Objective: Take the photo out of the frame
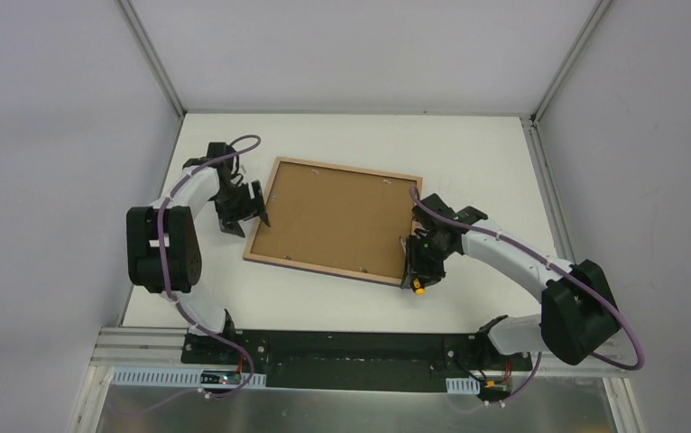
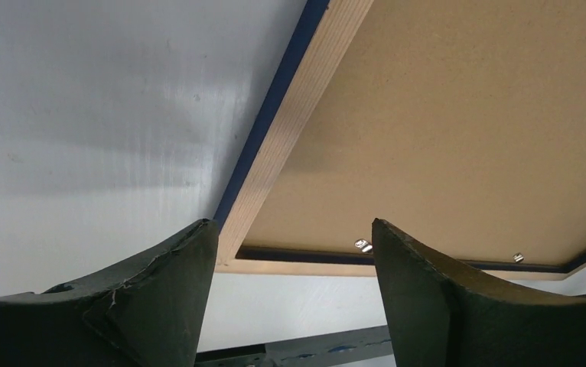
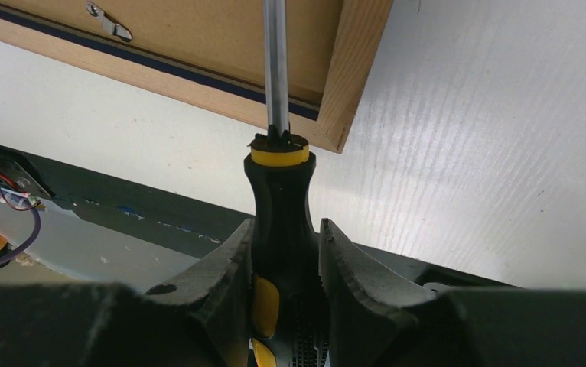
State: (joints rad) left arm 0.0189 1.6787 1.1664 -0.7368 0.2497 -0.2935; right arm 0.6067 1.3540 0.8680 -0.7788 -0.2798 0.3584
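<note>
**Frame face down, screwdriver over its corner**

The frame (image 1: pixel 324 269) lies flat on the white table (image 1: pixel 468 153), roughly mid-table and turned a little askew. Its light wooden rim faces up, and a thin line of dark blue shows along the outer edge in the left wrist view. The brown backing board (image 1: pixel 337 216) sits inside the rim and fills it. Small metal tabs (image 2: pixel 363 245) stand at the inner edge of the near rail.

The right gripper (image 3: pixel 286 229) is at the frame's near right corner, clamped on the black and yellow handle of a screwdriver (image 3: pixel 282 191). The steel shaft runs forward from the handle, crosses the wooden rim close to that corner and goes on over the backing board. Its tip is cut off at the top of the right wrist view, so I cannot tell what it touches. Another tab (image 3: pixel 110 23) shows to the left of the shaft.

The left gripper (image 2: pixel 291 229) is at the frame's left side, near the near left corner. Its jaws stand wide apart with nothing between them. From its own camera, the corner of the rim lies just beyond the fingertips (image 2: pixel 198 245). Whether they touch the wood, I cannot tell.
</note>
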